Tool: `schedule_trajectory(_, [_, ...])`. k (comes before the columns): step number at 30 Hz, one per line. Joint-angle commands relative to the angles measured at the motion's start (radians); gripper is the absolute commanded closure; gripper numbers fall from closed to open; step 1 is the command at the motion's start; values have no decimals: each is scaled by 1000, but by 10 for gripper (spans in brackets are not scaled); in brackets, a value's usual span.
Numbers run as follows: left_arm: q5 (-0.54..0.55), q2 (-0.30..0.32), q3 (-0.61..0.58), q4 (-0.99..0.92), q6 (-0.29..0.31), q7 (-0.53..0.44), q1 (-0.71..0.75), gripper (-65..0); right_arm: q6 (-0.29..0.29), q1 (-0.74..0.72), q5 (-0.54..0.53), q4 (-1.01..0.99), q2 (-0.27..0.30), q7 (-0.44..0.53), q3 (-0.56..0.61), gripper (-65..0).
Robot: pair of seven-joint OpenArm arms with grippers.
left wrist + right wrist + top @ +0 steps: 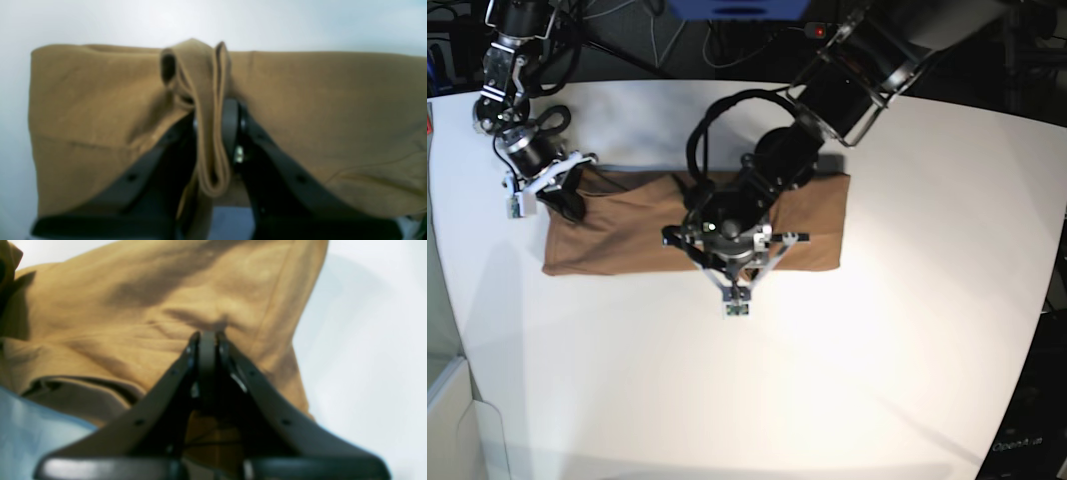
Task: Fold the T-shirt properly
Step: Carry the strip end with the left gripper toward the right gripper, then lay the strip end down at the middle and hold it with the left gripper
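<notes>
White table (907,380), dark clutter behind; T-shirt (627,225) lies across its middle as a long folded band. Left gripper (213,133) pinches a doubled ridge mid-band, right gripper (207,340) clamped on its end w/ cloth bunched, left prob. about to let go while right stays put.

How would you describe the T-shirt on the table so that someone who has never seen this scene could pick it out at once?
Start from the large white table that fills the base view. Across its upper middle lies the T-shirt, folded into a long band. It is the only cloth and the only tan thing there, and the left gripper and the right gripper are each shut on it.
</notes>
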State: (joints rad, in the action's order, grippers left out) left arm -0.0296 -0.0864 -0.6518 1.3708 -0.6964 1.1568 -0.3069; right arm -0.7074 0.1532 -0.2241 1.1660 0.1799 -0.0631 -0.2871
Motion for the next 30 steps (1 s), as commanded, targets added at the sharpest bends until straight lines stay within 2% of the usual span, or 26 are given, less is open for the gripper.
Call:
schedule_trajectory(1, [-6, -17, -1, 25, -2, -10, -24, -27, 9, 16, 67, -7, 2, -105, 7, -7])
schedule_trajectory(4, [-6, -39, -1, 28, -2, -10, -25, -66, 9, 16, 67, -7, 2, -105, 7, -7])
schedule_trajectory(10, [-6, -39, -67, 60, -2, -80, -7, -315, 9, 16, 67, -7, 3, -105, 7, -7])
schedule_trajectory(12, [-11, -36, -84, 86, -2, -94, 12, -364, 9, 18, 67, -7, 3, -105, 7, -7])
schedule_trajectory(14, [-14, -36, -84, 95, -2, -96, 15, -381, 9, 18, 67, -7, 3, -105, 7, -7])
schedule_trajectory(17, [-16, -34, -79, 114, -2, -93, 15, -354, 9, 18, 67, -7, 3, -103, 7, -7])
schedule_trajectory(19, [-16, -2, -76, 152, -2, -87, 27, -295, 9, 18, 67, -7, 3, -103, 7, -7])
schedule_trajectory(22, [-11, 60, -69, 250, -2, -87, 64, -150, 9, 18, 67, -7, 3, -103, 7, -7])
schedule_trajectory(24, [-6, 98, -33, 310, -2, -90, 99, -40, 9, 18, 67, -7, 3, -103, 7, -7])
schedule_trajectory(25, [-6, 116, -6, 339, -2, -96, 125, -6, 9, 18, 67, -7, 3, -103, 7, -7])
schedule_trajectory(27, [-6, 147, 51, 388, -2, -97, 168, -33, 9, 18, 67, -7, 3, -103, 7, -7])
schedule_trajectory(30, [-6, 193, 105, 442, -2, -97, 225, -28, 9, 15, 67, -7, 5, -102, 7, -7])
